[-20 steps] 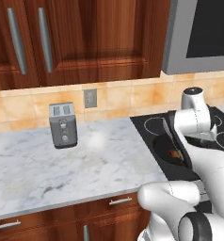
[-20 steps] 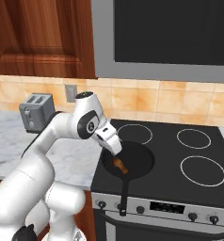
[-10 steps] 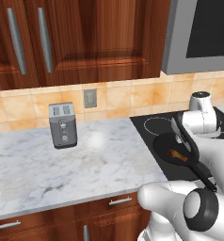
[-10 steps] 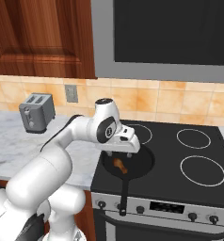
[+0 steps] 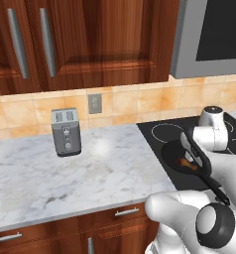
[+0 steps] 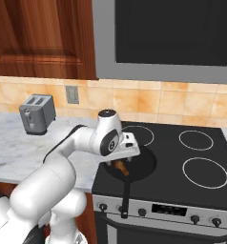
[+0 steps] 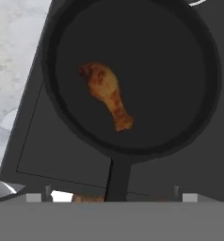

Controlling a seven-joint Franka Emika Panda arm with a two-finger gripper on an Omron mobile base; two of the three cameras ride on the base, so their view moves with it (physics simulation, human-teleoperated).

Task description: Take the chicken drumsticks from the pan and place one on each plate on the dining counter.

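Note:
A round black pan [image 7: 180, 70] sits on the stove's front left burner, and its long handle [image 7: 116, 181] points at the stove's front edge. One orange-brown chicken drumstick [image 7: 106, 94] lies in it, left of centre in the hand view, knobby end toward the handle. My gripper [image 6: 125, 155] hangs open just above the near side of the pan [image 6: 143, 164], over the drumstick [image 6: 121, 167], and holds nothing. From the left base the pan [image 5: 175, 153] and drumstick [image 5: 181, 161] show beside the hand. The plates and the dining counter are out of view.
The black stovetop [image 6: 201, 157] carries ring-marked burners to the right of the pan. A marble worktop [image 5: 65, 173] runs to the left, with a grey toaster [image 5: 65, 131] at the tiled wall. A dark microwave [image 6: 172, 33] and wood cabinets [image 5: 90, 39] hang overhead.
The arm has swung right and brought the hand down over the pan, closer to the drumstick. The jaws have stayed open. The pan and drumstick have not moved.

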